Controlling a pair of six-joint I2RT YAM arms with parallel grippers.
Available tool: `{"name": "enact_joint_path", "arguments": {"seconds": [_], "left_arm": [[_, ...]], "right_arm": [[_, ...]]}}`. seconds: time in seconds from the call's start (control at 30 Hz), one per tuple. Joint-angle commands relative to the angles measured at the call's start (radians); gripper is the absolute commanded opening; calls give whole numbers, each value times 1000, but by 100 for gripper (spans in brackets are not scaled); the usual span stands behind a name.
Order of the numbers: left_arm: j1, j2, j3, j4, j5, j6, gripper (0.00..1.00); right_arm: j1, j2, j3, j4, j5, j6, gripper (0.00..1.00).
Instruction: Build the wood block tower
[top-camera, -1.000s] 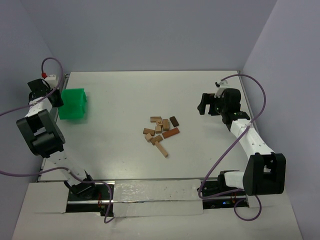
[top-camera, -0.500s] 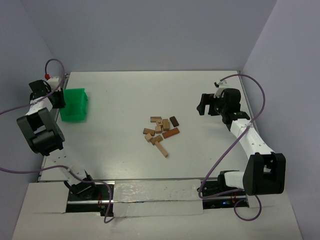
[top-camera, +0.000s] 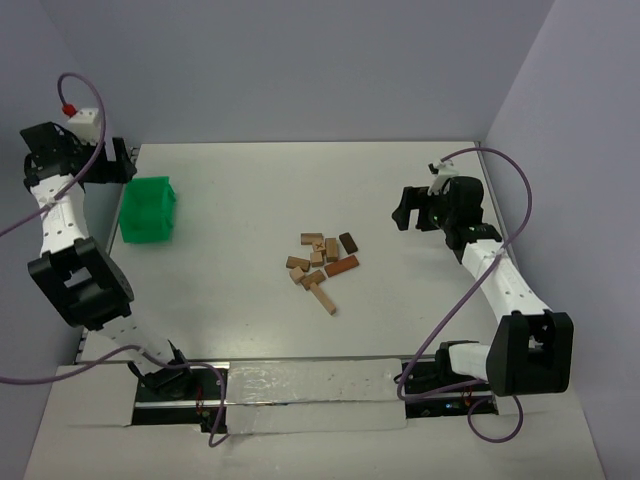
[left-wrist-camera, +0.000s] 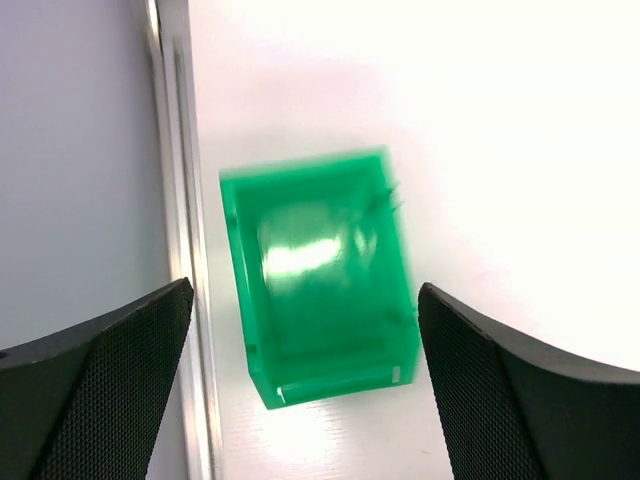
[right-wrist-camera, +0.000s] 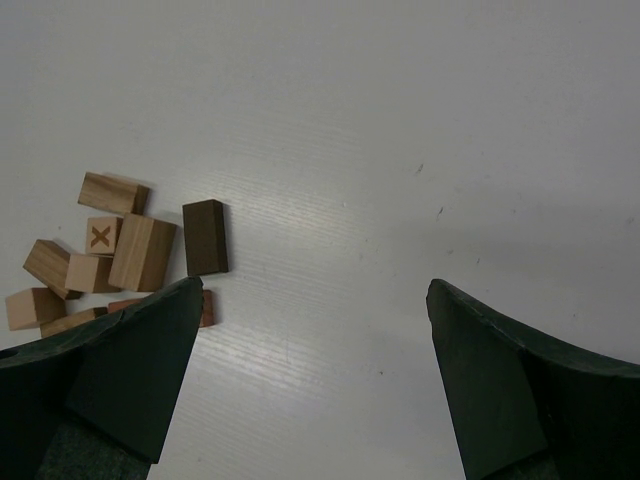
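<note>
Green tray, far left: held left arm high above it, jaws spread wide, empty. Held right arm bent in from right, jaws likewise spread, empty, near blocks. Noted white tabletop, pale lilac walls. Found blocks loose mid-tabletop, lying flat, unstacked: mostly tan, plus dark brown block and X block.

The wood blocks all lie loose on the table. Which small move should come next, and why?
Probably bring the right claw left and down toward the dark brown block. Nothing is stacked yet, the wood blocks lie in a cluster, this open claw is nearest, and the left claw hangs open over the green tray far away.
</note>
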Motion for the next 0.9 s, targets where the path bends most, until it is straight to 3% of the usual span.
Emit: {"name": "enact_joint_path", "arguments": {"seconds": [0.0, 0.1, 0.2, 0.27, 0.37, 0.53, 0.87], "left_arm": [[-82, -145, 86, -118, 150, 15, 99], [-191, -244, -12, -156, 147, 84, 97], [-457, -348, -161, -154, 47, 157, 89], [-592, -372, -257, -130, -1, 125, 80], [-814, -345, -321, -74, -60, 58, 74], [-1062, -236, -344, 9, -124, -58, 74], [-1273, 56, -208, 84, -190, -183, 70]], "right_arm": [[-2, -31, 50, 4, -17, -4, 100], [-1, -29, 50, 3, -17, -4, 100], [-1, -25, 51, 1, -18, -4, 100], [-3, -19, 53, -1, -20, -1, 100], [-3, -3, 67, -10, -18, 11, 100], [-6, 13, 74, -14, 1, 15, 100], [-146, 83, 100, -40, -86, 79, 100]]}}
